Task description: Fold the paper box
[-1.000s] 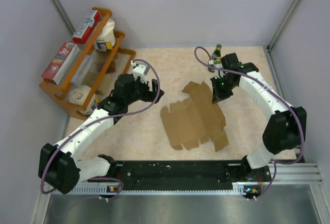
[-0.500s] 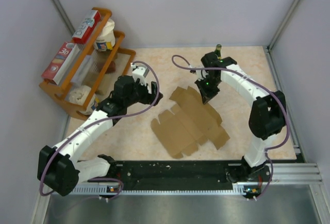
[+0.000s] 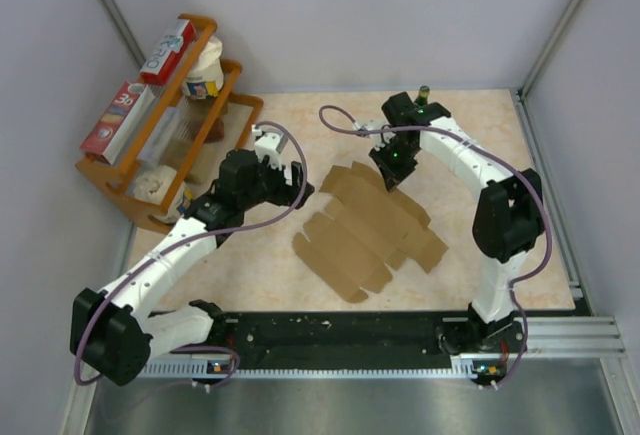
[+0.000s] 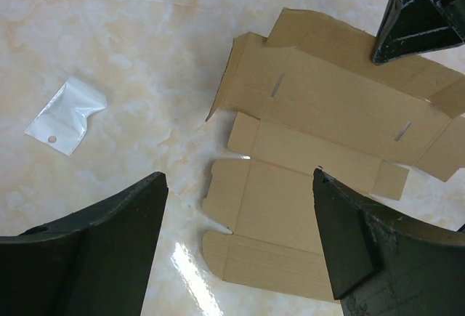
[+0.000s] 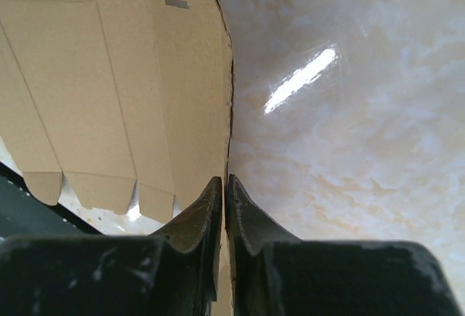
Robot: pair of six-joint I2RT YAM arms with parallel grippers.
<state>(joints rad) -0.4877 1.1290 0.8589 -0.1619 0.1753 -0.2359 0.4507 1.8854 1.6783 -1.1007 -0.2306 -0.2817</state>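
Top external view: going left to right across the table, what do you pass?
From the left: rack → left gripper → paper box. The right gripper, pinching the box's far edge, and the bottle fall within the box's span, so they are left out.

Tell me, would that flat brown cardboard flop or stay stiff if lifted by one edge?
Likely light: the paper box is one thin flat sheet. It would probably hinge along its scored creases rather than stay rigid. Pushed, it may slide easily on the glossy table.
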